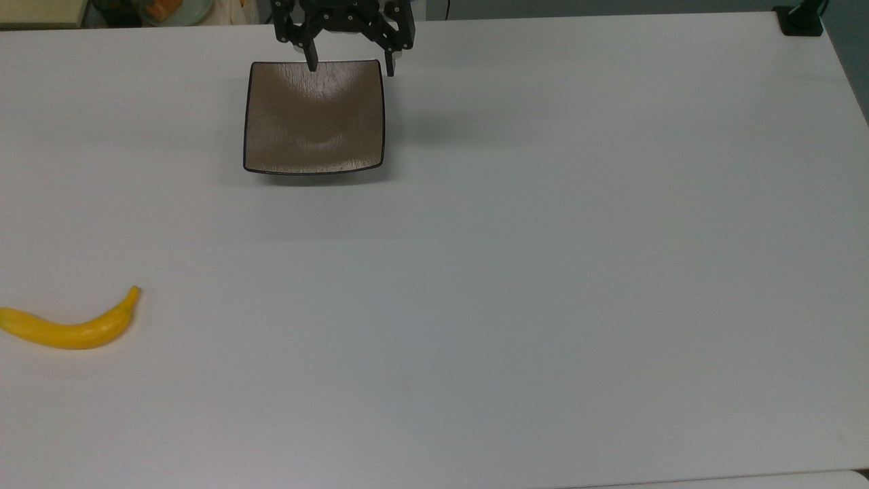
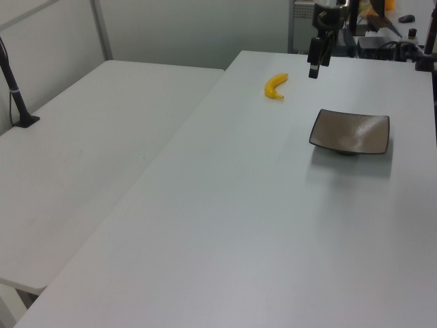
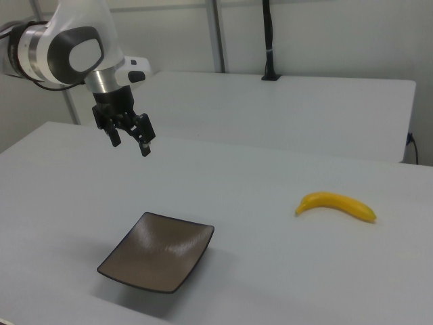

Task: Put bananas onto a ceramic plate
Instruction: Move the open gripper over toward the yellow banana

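Note:
A yellow curved banana (image 1: pixel 71 329) lies on the white table at the top view's far left edge; it also shows as the banana (image 2: pixel 275 85) in the left view and the banana (image 3: pixel 336 204) in the right view. The square brown-grey ceramic plate (image 1: pixel 314 117) sits empty near the top view's upper edge, also seen as the plate (image 2: pixel 351 132) and the plate (image 3: pixel 157 251). My gripper (image 1: pixel 351 66) hangs open in the air above the plate's far rim, fingers spread with nothing between them; the gripper (image 3: pixel 130 143) is well above the table and the gripper (image 2: pixel 314 70) is far from the banana.
The white table (image 1: pixel 516 272) stretches wide around both things. A second white table (image 2: pixel 89 143) adjoins it. A black post base (image 1: pixel 800 20) stands at the top view's upper right corner. A pale green dish with orange food (image 1: pixel 173 9) sits beyond the table's far edge.

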`<state>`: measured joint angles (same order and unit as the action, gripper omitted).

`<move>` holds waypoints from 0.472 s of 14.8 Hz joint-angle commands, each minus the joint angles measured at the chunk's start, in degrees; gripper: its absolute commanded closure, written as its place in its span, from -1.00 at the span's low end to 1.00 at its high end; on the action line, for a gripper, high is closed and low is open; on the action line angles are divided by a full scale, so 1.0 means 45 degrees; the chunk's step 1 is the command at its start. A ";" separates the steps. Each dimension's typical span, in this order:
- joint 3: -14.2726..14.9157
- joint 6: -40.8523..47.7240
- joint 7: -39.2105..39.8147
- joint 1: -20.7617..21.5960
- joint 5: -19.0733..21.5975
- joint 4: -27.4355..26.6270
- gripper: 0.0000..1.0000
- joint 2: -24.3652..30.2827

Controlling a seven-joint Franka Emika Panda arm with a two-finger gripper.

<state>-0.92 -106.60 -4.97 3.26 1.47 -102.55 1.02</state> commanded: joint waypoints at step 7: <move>0.0106 0.0193 -0.0418 0.0018 -0.0072 -0.0257 -1.00 -0.0051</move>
<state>-0.82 -106.41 -5.89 3.16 1.10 -102.94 0.04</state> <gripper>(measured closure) 0.000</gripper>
